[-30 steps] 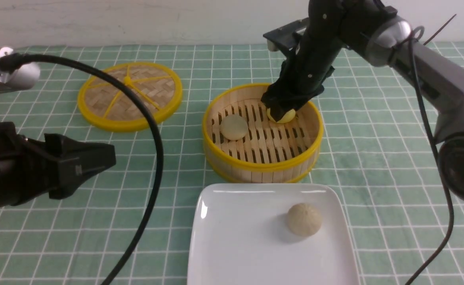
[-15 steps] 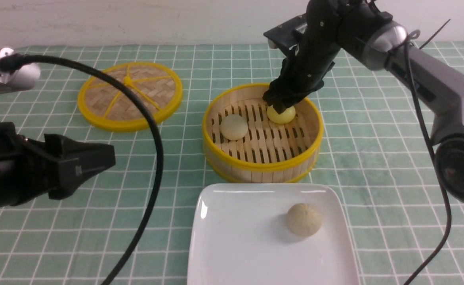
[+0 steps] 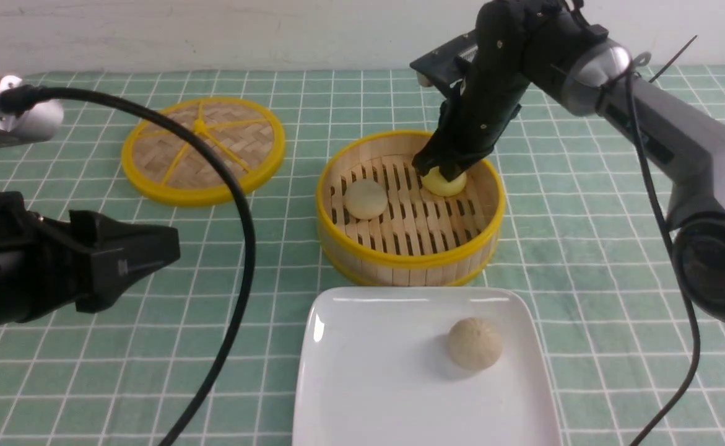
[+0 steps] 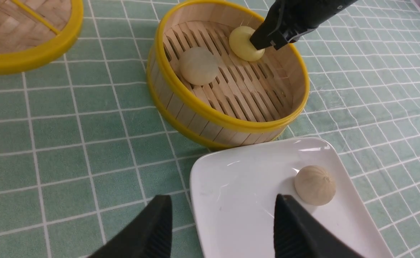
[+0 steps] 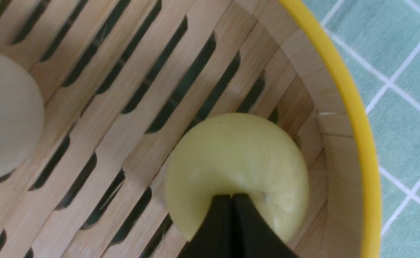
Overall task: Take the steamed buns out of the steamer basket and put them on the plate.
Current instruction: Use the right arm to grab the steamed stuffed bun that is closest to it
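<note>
The steamer basket point(image 3: 408, 263) holds a pale bun point(image 3: 365, 198) and the yellow bun point(image 3: 447, 184) near its far right wall. My right gripper point(image 3: 439, 168) is shut, with its closed tips resting on top of the yellow bun point(image 5: 238, 157), not around it. The right wrist view shows the tips point(image 5: 232, 196) pressed together. The second pale bun point(image 3: 475, 344) lies on the white plate point(image 3: 374, 371). My left gripper point(image 4: 222, 199) is open and empty, above the cloth to the left of the plate; in the front view it hangs at the left point(image 3: 173, 244).
The flat woven basket lid point(image 3: 203, 150) lies at the back left on the green checked cloth. The left arm's black cable point(image 3: 238, 204) arcs over the cloth between lid and basket. The plate sits directly in front of the basket.
My right gripper has moved down a little and shut on top of the yellow bun. The bun stays on the basket floor. The left arm has not moved.
</note>
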Controlling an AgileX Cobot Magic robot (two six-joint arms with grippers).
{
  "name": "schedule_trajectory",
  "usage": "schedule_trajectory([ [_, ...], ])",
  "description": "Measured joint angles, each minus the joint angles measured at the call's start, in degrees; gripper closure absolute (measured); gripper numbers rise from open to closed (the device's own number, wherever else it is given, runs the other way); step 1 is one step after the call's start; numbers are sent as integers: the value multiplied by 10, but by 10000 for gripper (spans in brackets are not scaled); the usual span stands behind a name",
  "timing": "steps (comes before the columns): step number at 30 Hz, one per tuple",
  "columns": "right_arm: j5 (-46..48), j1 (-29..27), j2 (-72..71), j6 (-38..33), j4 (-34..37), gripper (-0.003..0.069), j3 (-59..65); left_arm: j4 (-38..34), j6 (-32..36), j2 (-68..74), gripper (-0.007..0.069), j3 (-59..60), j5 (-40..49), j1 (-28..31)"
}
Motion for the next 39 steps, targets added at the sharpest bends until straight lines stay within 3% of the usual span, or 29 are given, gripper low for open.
schedule_trajectory([
  [29,40,0,-22,-28,0,655,-104,17,0,0,221,0,-10,0],
  [33,45,0,-22,-34,1,573,-104,17,0,0,221,0,-10,0],
  [39,45,0,-22,-43,2,268,-104,19,0,0,221,0,-11,0],
])
